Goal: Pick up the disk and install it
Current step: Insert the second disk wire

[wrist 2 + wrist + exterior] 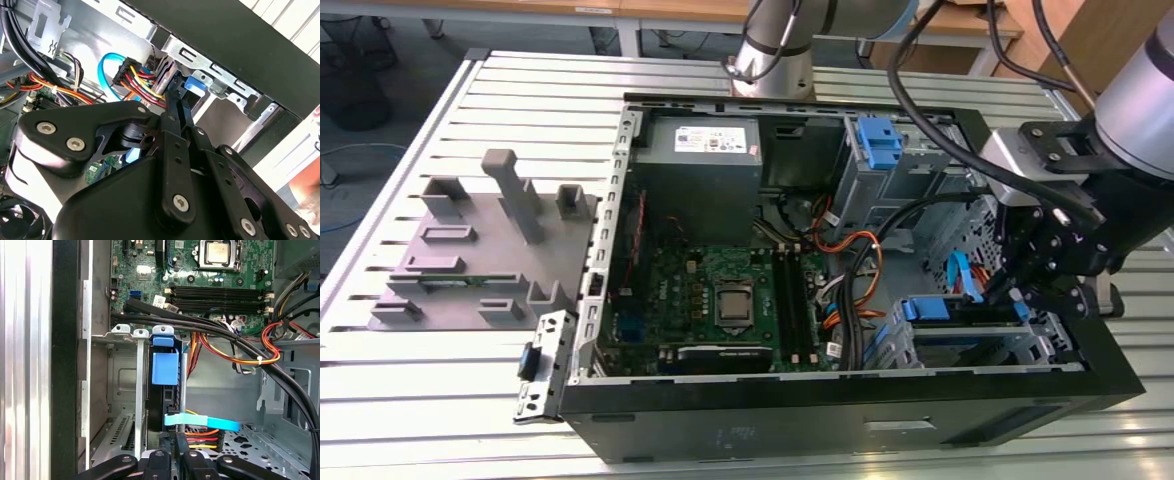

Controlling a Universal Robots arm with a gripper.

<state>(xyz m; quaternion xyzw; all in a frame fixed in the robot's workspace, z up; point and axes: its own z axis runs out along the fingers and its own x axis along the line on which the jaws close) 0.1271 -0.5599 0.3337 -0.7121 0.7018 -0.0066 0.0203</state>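
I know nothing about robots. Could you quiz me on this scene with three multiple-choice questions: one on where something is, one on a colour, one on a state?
1. Where is the gripper?
A. Over the grey block on the table
B. At the drive bay, at the exterior view's right end of the computer case
C. Above the power supply

2. What colour is the carrier framing the disk?
A. Red
B. Green
C. Blue

3. In what state is the computer case?
A. Open, with the motherboard exposed
B. Closed by a side panel
C. Standing upright on its feet

Answers:
1 B: the exterior view shows the arm's black end down at that bay.
2 C: the first wrist view shows blue plastic on the disk.
3 A: the board and cables lie bare to the camera.
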